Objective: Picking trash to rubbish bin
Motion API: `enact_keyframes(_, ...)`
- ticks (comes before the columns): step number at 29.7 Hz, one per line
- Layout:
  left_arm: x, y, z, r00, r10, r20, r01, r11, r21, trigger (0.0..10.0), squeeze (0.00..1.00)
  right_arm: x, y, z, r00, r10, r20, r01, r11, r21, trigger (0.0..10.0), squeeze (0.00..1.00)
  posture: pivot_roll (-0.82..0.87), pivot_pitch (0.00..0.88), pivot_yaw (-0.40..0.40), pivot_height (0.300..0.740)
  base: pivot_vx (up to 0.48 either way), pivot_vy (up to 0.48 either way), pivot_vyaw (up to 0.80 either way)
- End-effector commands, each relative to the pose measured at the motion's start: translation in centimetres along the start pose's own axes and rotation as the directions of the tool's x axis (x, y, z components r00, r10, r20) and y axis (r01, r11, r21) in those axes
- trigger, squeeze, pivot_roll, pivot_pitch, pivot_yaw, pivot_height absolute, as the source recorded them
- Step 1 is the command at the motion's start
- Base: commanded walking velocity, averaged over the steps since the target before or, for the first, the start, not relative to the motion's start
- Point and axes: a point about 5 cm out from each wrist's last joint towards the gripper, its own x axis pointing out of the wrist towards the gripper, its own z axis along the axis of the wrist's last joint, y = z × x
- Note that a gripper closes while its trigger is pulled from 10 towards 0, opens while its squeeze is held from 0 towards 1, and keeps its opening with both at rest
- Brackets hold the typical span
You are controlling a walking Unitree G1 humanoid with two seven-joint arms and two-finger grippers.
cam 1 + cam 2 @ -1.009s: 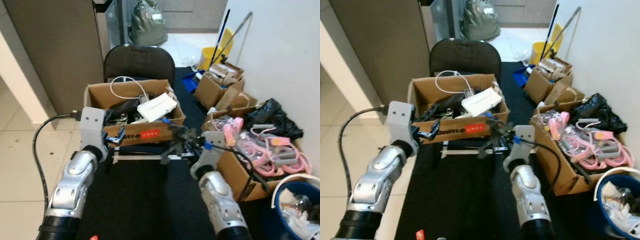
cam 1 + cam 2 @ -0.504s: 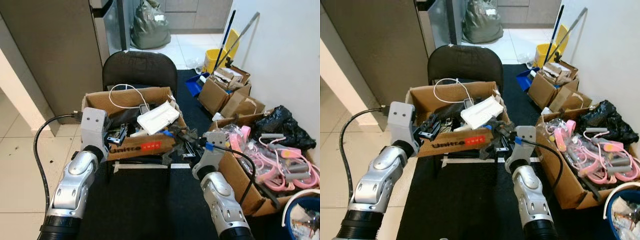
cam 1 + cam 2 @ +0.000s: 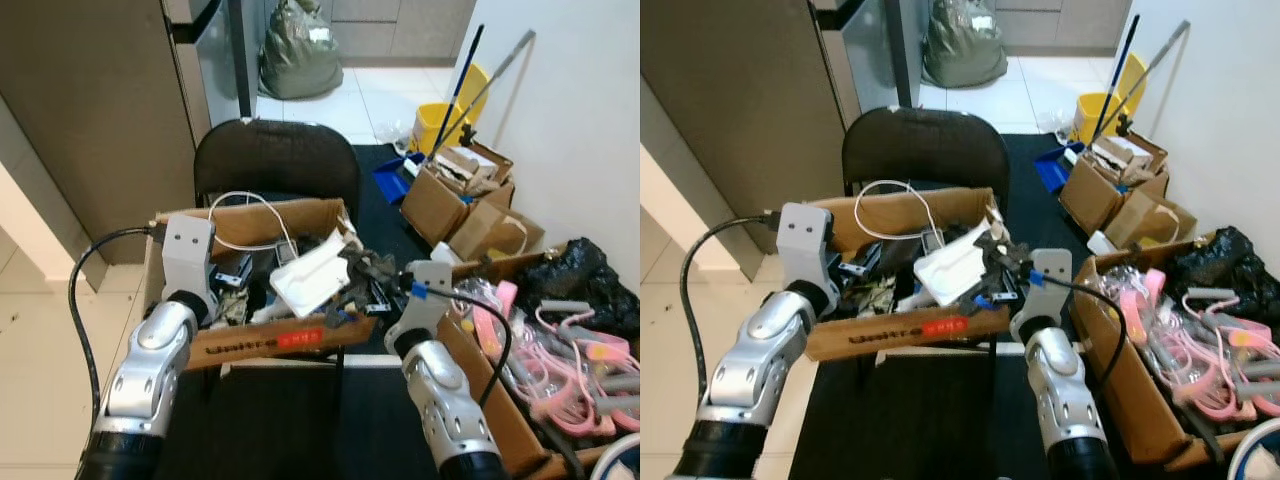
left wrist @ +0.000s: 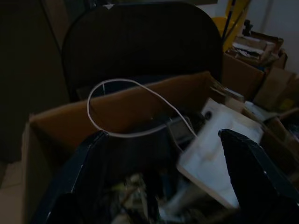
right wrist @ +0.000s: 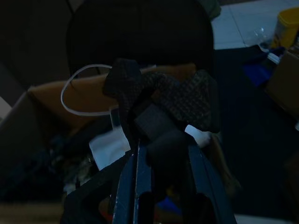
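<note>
1. A cardboard box full of clutter sits on a black chair ahead; a white cable loops over its back wall; a white slab lies tilted near its middle.
2. The right gripper is raised over the box's right end, beside the slab; its fingers are clamped on a dark, crumpled scrap, plain in the right wrist view.
3. The left gripper hangs above the box's left part; its fingers stand wide apart and carry nothing.
4. To the right, on the black mat, a second box holds pink tangled items; a black bag lies inside it, at the back.
5. Further back stand smaller boxes, a yellow bucket with mop handles, and a grey sack.
</note>
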Motion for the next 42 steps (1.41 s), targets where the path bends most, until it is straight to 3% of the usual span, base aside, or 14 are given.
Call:
enact_keyframes(1,-0.3,0.4,-0.7,1.0,0.011,-0.029,-0.011,1.0,0.0,10.0,0.03,-0.1,0.5,-0.4,1.0,0.02,-0.02,-0.02,1.0,0.006,10.0,0.0,0.02,0.141,0.006,0.74,0.48,0.0,0.0)
enact_keyframes(7,-0.3,0.4,-0.6,1.0,0.009,-0.024,-0.009,1.0,-0.002,10.0,0.01,-0.1,0.6,-0.4,0.999,0.029,-0.022,-0.029,1.0,0.006,10.0,0.0,0.02,0.142,0.006,0.74,0.475,0.0,0.0)
enact_keyframes(12,-0.3,0.4,-0.5,1.0,0.015,-0.012,-0.015,1.0,0.003,10.0,0.0,0.0,0.6,-0.4,0.999,0.034,-0.023,-0.034,0.999,0.006,10.0,0.0,0.02,0.144,0.007,0.74,0.0,0.0,0.0)
enact_keyframes(20,-0.5,-0.4,-0.2,0.997,-0.068,-0.035,0.072,0.989,0.132,10.0,0.0,0.0,0.4,-0.2,0.999,0.047,-0.022,-0.047,0.999,0.002,10.0,0.0,0.02,0.145,0.006,0.74,0.0,0.0,0.0)
enact_keyframes(26,-0.7,-0.6,0.0,0.983,-0.16,-0.085,0.173,0.968,0.179,10.0,0.0,0.2,1.2,0.0,0.987,0.158,-0.029,-0.159,0.987,-0.026,10.0,0.0,0.02,0.149,0.007,0.74,0.0,0.0,0.0)
enact_keyframes(31,-1.7,0.0,-1.0,0.931,-0.266,-0.251,0.315,0.932,0.178,10.0,0.0,0.6,2.7,-1.2,0.928,0.331,-0.17,-0.352,0.93,-0.109,10.0,0.0,0.03,0.15,0.01,0.74,0.0,0.0,0.0)
enact_keyframes(35,-2.3,0.5,-0.9,0.896,-0.318,-0.311,0.373,0.918,0.136,10.0,0.0,1.2,3.9,-2.1,0.881,0.399,-0.255,-0.446,0.881,-0.161,10.0,0.0,0.03,0.152,0.007,0.74,0.0,0.0,0.0)
enact_keyframes(38,-2.7,0.5,-0.9,0.874,-0.343,-0.344,0.404,0.907,0.121,10.0,0.0,1.8,4.6,-2.4,0.87,0.416,-0.266,-0.467,0.868,-0.169,10.0,0.0,0.04,0.156,0.005,0.74,0.0,0.0,0.0)
enact_keyframes(40,-3.2,0.4,-1.3,0.84,-0.365,-0.403,0.439,0.892,0.108,10.0,0.0,3.0,6.1,-2.2,0.863,0.434,-0.256,-0.484,0.856,-0.18,10.0,0.0,0.04,0.158,0.004,0.74,0.0,0.0,0.0)
enact_keyframes(42,-3.3,0.3,-1.3,0.836,-0.364,-0.411,0.443,0.889,0.113,10.0,0.0,3.4,6.4,-2.0,0.866,0.432,-0.251,-0.481,0.858,-0.183,10.0,0.0,0.05,0.16,0.003,0.74,0.0,0.0,0.0)
